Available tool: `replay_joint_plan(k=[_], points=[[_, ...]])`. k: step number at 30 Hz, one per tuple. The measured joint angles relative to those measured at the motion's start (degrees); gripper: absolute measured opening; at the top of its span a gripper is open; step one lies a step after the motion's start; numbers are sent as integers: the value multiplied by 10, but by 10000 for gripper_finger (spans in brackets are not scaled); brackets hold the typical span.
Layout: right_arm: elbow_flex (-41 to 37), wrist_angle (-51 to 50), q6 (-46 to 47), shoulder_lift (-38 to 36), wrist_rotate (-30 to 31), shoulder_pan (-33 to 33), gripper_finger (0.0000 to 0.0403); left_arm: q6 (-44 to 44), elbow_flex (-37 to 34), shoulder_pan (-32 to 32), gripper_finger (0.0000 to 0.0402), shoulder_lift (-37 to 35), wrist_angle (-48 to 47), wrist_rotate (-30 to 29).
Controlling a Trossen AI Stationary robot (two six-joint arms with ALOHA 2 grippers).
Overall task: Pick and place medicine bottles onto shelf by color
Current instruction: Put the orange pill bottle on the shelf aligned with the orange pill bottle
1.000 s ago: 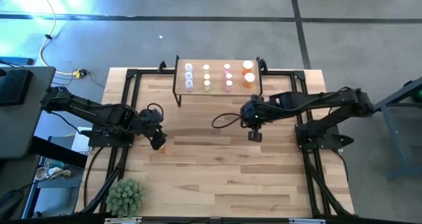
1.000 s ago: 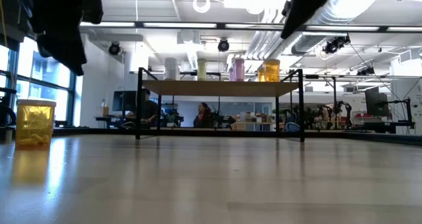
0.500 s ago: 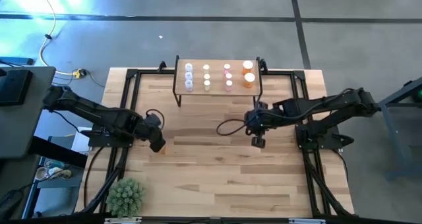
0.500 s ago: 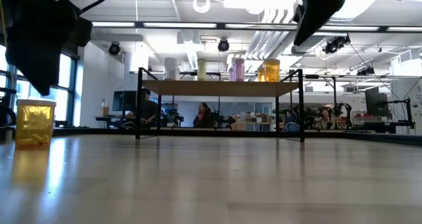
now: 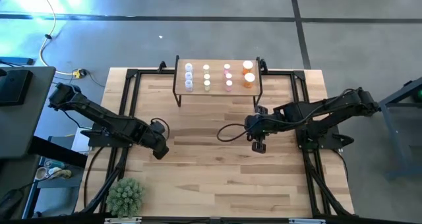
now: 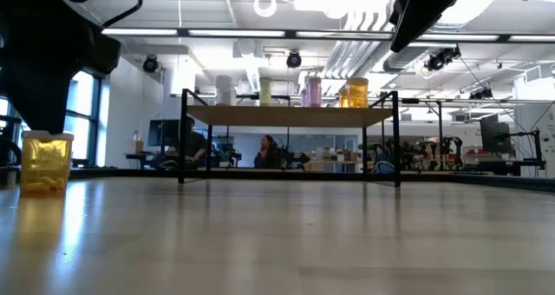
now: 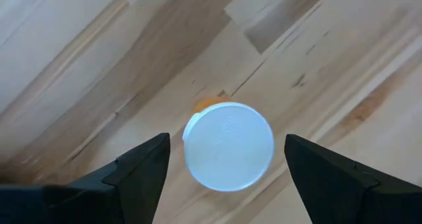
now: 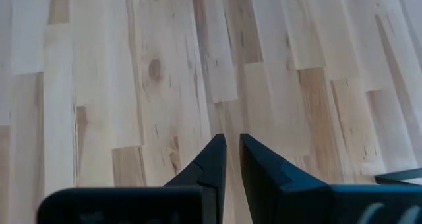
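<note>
- Since the earlier pictures the left arm has swung further out over the left side of the desk and dropped lower, while the right arm has drawn back from the shelf towards the middle of the desk.
- The left hand hangs straight above a lone orange bottle, its two fingers spread wide, one on each side of the white cap and not touching it.
- In the low view that orange bottle stands upright on the desk at the far left, with the dark bulk of the left arm just above it.
- The right hand points down at bare wood near the desk's centre, its fingers pressed nearly together and pinching nothing.
- The shelf stands at the back edge of the desk, between the two arms' black frames.
- On the shelf the medicine bottles stand in columns: bluish-clear at the left, then pale yellow, then pink, then two larger orange ones at the right end.
- A small green plant sits at the desk's near left corner.
- In the low view, a person shows far off in the room behind the shelf.
</note>
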Motion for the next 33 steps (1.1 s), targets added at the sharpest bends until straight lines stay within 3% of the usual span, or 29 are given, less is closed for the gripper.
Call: replay_joint_plan(k=[10,23,33], points=[[0,15,0,0,0,2,34,-11,0,0,280,51,24,0],[0,17,0,0,0,2,34,-11,0,0,203,60,26,20],[0,17,-1,0,0,2,34,16,14,7,206,60,74,18]])
